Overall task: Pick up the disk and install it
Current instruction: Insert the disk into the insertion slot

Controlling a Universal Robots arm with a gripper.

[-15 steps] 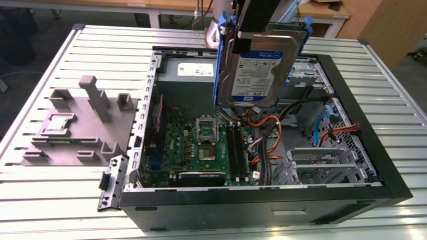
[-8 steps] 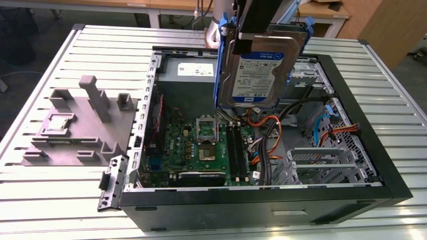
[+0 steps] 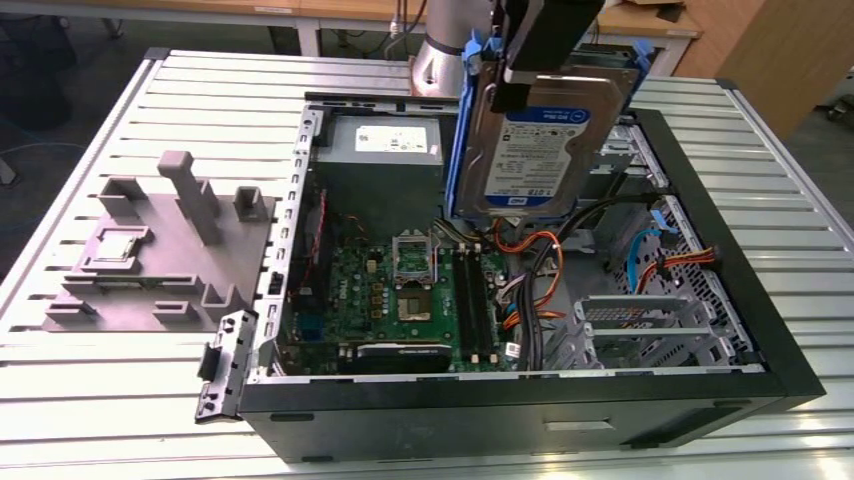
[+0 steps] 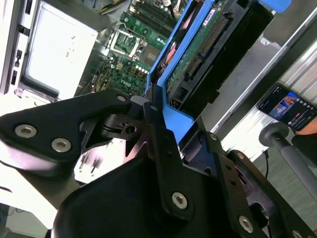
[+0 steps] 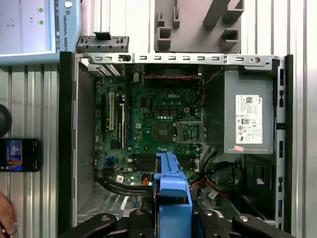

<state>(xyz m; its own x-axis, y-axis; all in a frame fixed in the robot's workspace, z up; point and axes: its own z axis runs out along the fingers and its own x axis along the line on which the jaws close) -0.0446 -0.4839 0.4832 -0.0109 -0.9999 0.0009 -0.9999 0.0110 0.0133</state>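
The disk [image 3: 541,150] is a silver-grey hard drive with a white-and-blue label and blue side rails. It hangs upright above the open computer case [image 3: 534,400], over the case's far middle. My gripper [image 3: 514,85] is shut on its top edge. In the second wrist view the disk [image 4: 198,49] shows its green circuit board, and the gripper [image 4: 163,119] clamps its blue rail. In the first wrist view the blue rail of the disk [image 5: 172,188] sticks out from the gripper [image 5: 172,218] over the motherboard.
Inside the case lie the motherboard [image 3: 400,300], a grey power supply [image 3: 380,145], orange and black cables [image 3: 534,270] and a metal drive cage [image 3: 641,320]. A grey plastic fixture [image 3: 147,250] stands on the slatted table at the exterior view's left. A phone [image 5: 20,154] and a hand [image 5: 6,215] are beside the case.
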